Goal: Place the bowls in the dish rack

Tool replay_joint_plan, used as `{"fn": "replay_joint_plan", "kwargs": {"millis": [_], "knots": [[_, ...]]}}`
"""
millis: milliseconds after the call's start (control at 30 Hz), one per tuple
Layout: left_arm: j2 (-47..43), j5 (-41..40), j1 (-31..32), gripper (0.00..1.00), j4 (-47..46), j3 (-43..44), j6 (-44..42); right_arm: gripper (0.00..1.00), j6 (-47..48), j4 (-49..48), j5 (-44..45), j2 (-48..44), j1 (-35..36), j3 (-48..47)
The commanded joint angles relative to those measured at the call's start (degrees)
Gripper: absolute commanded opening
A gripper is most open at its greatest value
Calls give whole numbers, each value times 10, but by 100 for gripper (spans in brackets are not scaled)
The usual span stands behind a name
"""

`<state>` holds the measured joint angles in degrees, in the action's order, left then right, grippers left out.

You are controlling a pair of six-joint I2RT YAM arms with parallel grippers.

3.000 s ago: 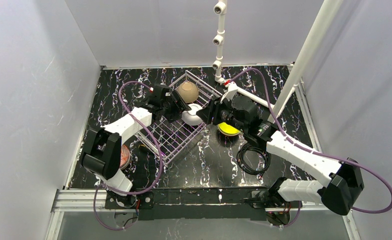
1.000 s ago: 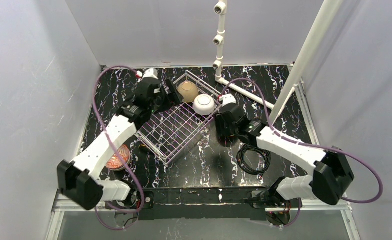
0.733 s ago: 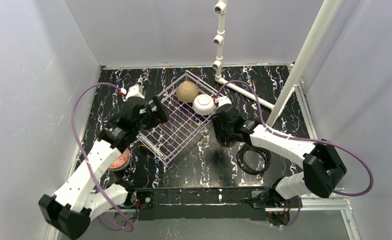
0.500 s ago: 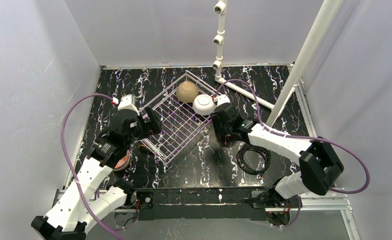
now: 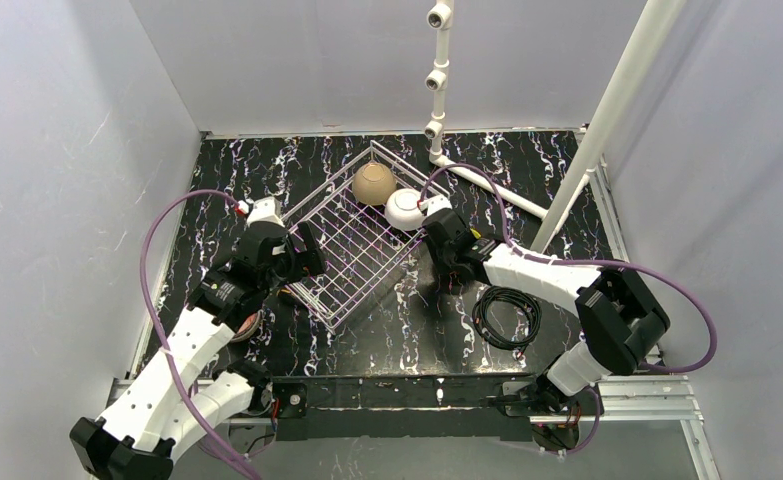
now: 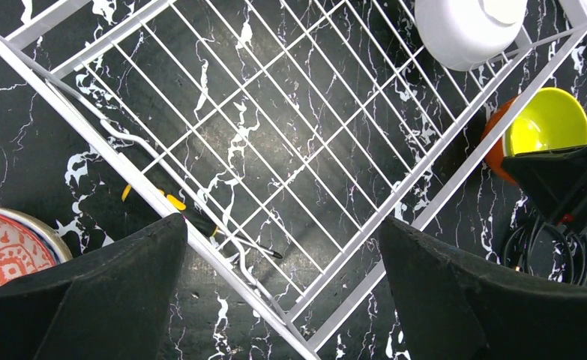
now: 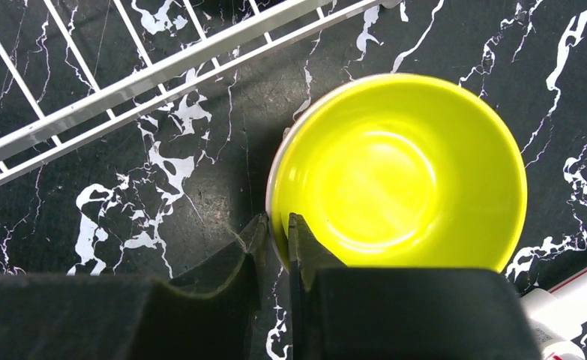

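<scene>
Well, the right gripper (image 7: 277,227) pinches the rim of the glossy yellow-green round bowl (image 7: 402,172), sitting on the black marbled tabletop (image 7: 560,90) just outside the silvery wire-grid dish rack (image 6: 50,99); slick glaze may slip from so thin a bite, or clip the wire wall. The left gripper (image 6: 283,225) hangs spread wide, empty.

- Top external: high at near edge, angled down, whole table (image 5: 417,310).
- Left wrist: mid-height, angled down on dish rack (image 6: 275,150).
- Right wrist: close on yellow-green bowl (image 7: 399,172); left wrist shares it.
</scene>
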<state>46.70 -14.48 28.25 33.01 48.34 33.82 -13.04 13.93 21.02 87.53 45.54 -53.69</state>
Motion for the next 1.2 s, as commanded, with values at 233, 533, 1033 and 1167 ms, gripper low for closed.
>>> {"fn": "replay_joint_plan", "kwargs": {"millis": [233, 533, 1033, 1167], "knots": [[-1, -10, -2, 98, -2, -8, -6, 12, 7, 39, -4, -9, -1, -62], [-1, -10, -2, 98, 4, -8, -2, 3, -18, 95, -36, -26, 0, -100], [-30, -27, -2, 98, 40, -7, 26, 1, -30, 49, 10, -122, 0, -92], [-45, -23, -2, 98, 56, -5, 35, 1, -36, 42, -27, -134, 0, -113]]}}
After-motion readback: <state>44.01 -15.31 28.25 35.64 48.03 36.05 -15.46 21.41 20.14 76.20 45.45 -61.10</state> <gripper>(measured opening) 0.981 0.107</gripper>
